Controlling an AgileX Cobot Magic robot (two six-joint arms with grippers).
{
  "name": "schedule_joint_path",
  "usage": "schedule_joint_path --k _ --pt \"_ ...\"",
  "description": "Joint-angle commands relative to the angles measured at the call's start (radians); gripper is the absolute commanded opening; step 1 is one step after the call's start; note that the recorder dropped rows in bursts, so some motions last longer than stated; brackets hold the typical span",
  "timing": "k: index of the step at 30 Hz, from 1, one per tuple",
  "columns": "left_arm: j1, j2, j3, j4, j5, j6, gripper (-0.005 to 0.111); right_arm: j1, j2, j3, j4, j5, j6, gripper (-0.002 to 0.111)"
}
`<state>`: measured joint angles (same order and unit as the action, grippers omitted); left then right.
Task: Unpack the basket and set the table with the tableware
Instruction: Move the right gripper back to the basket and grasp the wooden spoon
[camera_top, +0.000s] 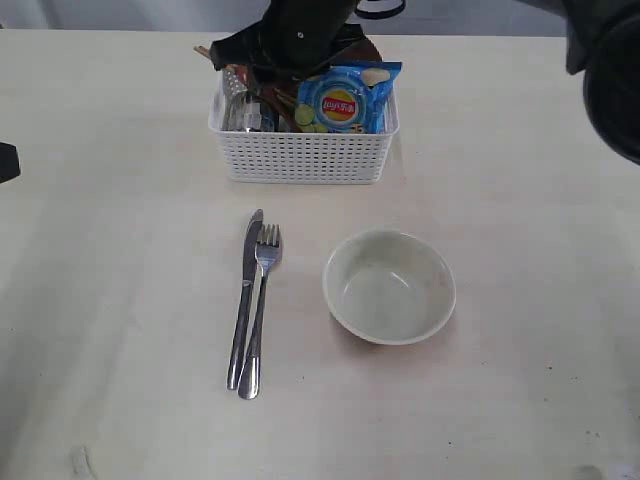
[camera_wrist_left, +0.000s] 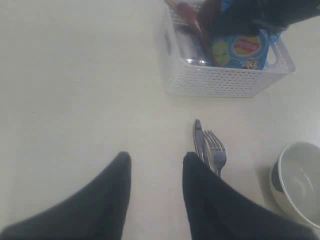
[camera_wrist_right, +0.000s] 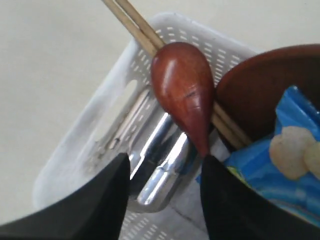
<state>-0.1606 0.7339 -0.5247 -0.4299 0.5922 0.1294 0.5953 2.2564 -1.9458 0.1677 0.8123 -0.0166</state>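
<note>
- The basket (camera_top: 300, 160) stands at the far edge of the table (camera_top: 120, 150); knife (camera_top: 244, 300), fork (camera_top: 262, 300) and bowl (camera_top: 388, 285) lie mid-table
- Right gripper (camera_wrist_right: 165, 160) hangs over the basket, jaws spread, empty; the wooden spoon (camera_wrist_right: 184, 85) possibly touches one finger
- Centre the jaws on the spoon's neck, clear of the chopsticks (camera_wrist_right: 135, 25), then close and lift straight
- Left gripper (camera_wrist_left: 155, 160): jaws apart, empty, high above the table's left side

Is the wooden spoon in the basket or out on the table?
In the basket. The wooden spoon lies across the chopsticks inside its white wall, beside the brown plate.
</note>
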Motion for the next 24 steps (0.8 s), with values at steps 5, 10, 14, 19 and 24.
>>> schedule_joint_path --k 5,10,14,19,24 --pt "-0.001 -0.002 0.005 -0.011 -0.015 0.001 0.034 -0.002 0.059 -0.030 -0.095 0.024 -0.054 0.043" --pt "-0.001 -0.002 0.005 -0.012 -0.017 0.001 0.034 0.003 0.088 -0.030 -0.089 0.015 -0.101 0.043" --pt "-0.001 -0.002 0.005 -0.012 -0.017 0.001 0.034 0.003 0.101 -0.030 -0.090 -0.011 -0.105 0.043" --pt "-0.001 -0.002 0.005 -0.012 -0.017 0.001 0.034 0.003 0.105 -0.030 -0.088 -0.048 -0.107 0.043" --pt "-0.001 -0.002 0.005 -0.012 -0.017 0.001 0.034 0.003 0.109 -0.030 -0.088 -0.046 -0.111 0.025"
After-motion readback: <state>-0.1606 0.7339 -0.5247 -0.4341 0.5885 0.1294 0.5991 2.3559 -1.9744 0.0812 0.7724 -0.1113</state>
